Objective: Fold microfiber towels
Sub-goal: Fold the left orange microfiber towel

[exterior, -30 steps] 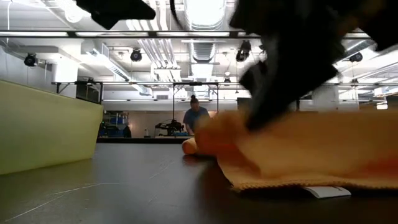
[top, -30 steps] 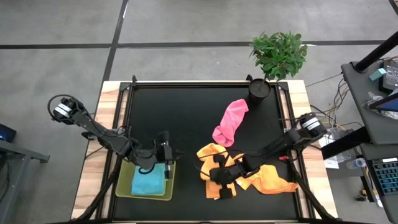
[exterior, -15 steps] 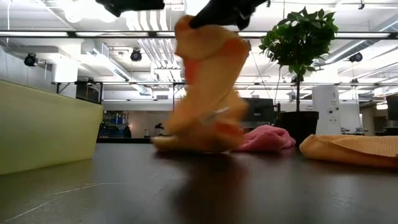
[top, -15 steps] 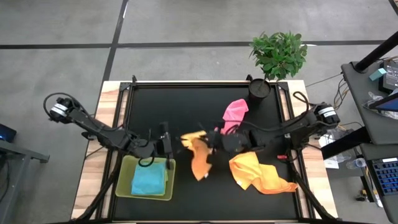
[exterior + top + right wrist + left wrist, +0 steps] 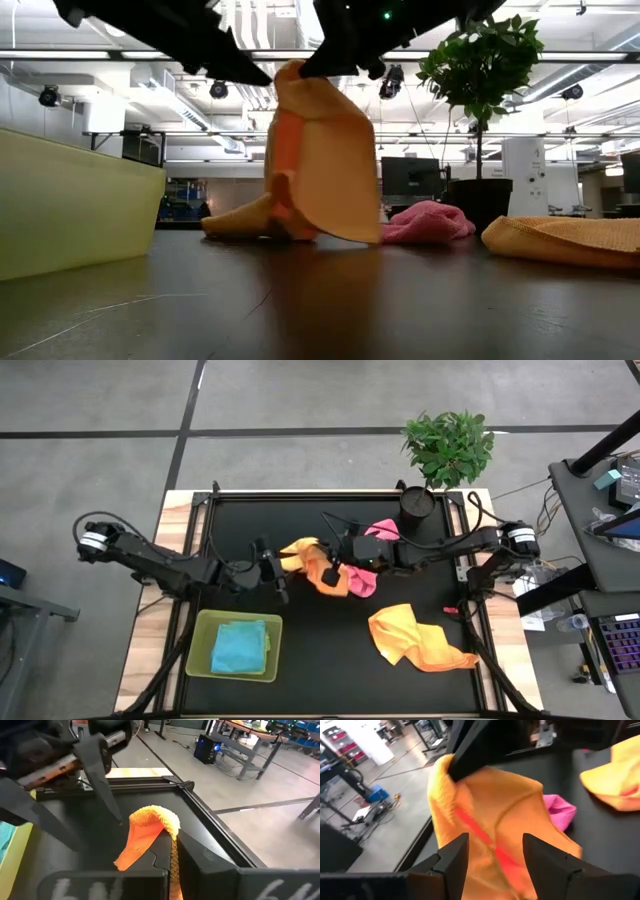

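An orange towel (image 5: pixel 305 558) hangs in the middle of the black table from my right gripper (image 5: pixel 330 568), which is shut on its top. The towel's lower end (image 5: pixel 245 222) lies on the table. My left gripper (image 5: pixel 495 857) is open and level, just left of the hanging towel, with its fingers up beside the cloth's upper part. I cannot tell whether they touch it. A pink towel (image 5: pixel 378 536) lies partly under my right arm. A second orange towel (image 5: pixel 415 640) lies crumpled at the near right. A light blue towel (image 5: pixel 240 646) sits folded in the green tray (image 5: pixel 200 650). My right gripper pinches the orange towel's bunched upper part (image 5: pixel 150 822) between its two fingers, coming about level from the table's right. A fold of the cloth bulges out past the fingertips. The towel hangs below the fingers (image 5: pixel 325 62), slack, with its lower end resting on the table.
A potted plant (image 5: pixel 448 448) and its dark pot (image 5: pixel 415 505) stand at the far right corner. The tray's pale wall (image 5: pixel 70 200) rises at the near left. Bare black table lies at the far left and in the near middle.
My right gripper has lifted the orange towel off the near-right pile and carried it up, toward the far edge and the table's middle. The towel now hangs with its lower end on the table. My left gripper has left the tray and moved toward the far edge, up to the towel.
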